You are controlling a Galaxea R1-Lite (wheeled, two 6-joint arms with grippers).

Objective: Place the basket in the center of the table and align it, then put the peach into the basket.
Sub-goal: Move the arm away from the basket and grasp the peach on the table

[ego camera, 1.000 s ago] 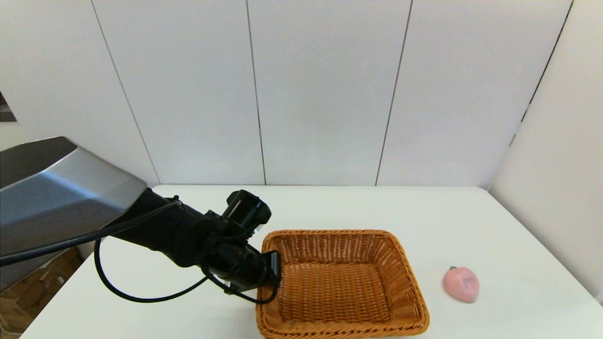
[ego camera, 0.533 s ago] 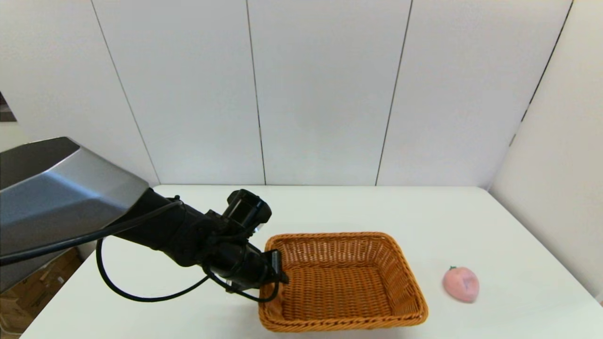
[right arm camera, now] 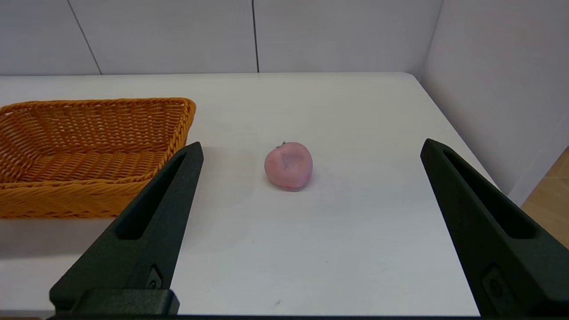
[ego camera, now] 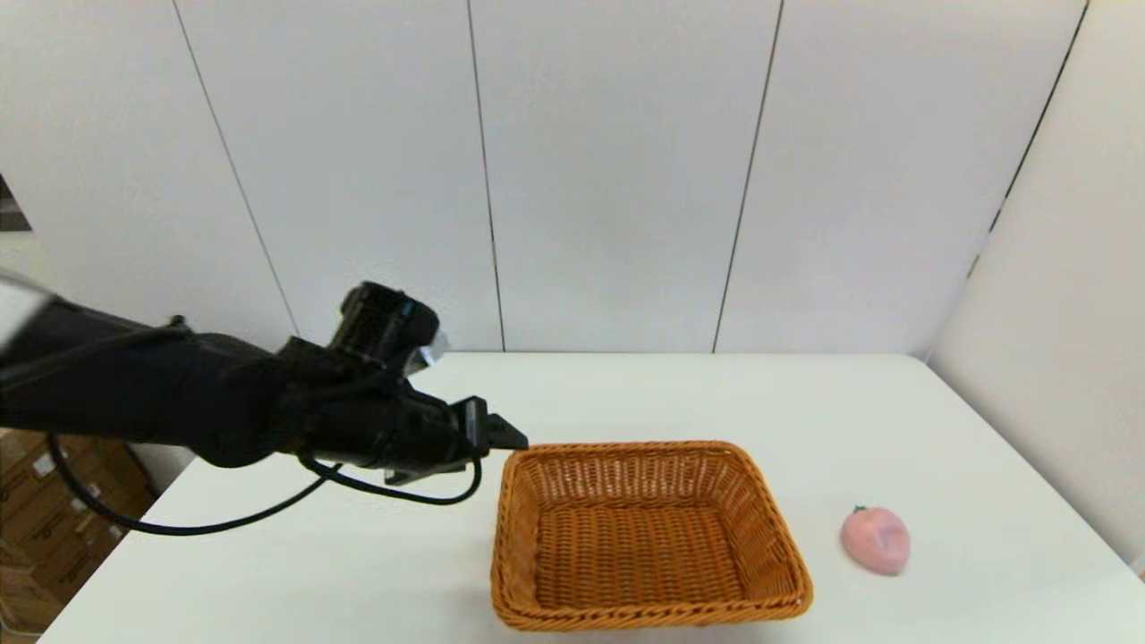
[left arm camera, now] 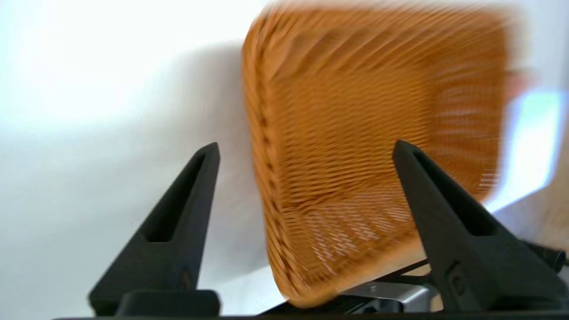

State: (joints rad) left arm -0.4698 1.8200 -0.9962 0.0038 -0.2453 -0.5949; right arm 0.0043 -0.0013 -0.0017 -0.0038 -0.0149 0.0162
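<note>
The basket sits flat on the white table, toward the near edge and about midway across it, with nothing inside. In the left wrist view the basket lies just ahead of that arm's spread fingers, its near rim running between the two tips and its woven floor reaching past them; nothing is gripped. Seen from the head camera, the left gripper hangs in the air just off the basket's far-left corner, above the rim and apart from it, jaws apart and pointing across toward the basket.

The right gripper does not show in the head view. Its own camera shows its jaws wide apart and empty, well above the table. The peach lies ahead of them, almost centred in the gap between the two tips but well beyond them. The basket's right wall stands just beyond the left-hand finger.

In the head view the peach rests on the table to the right of the basket, near it but clearly apart, its small green stem tip turned toward the far side.
</note>
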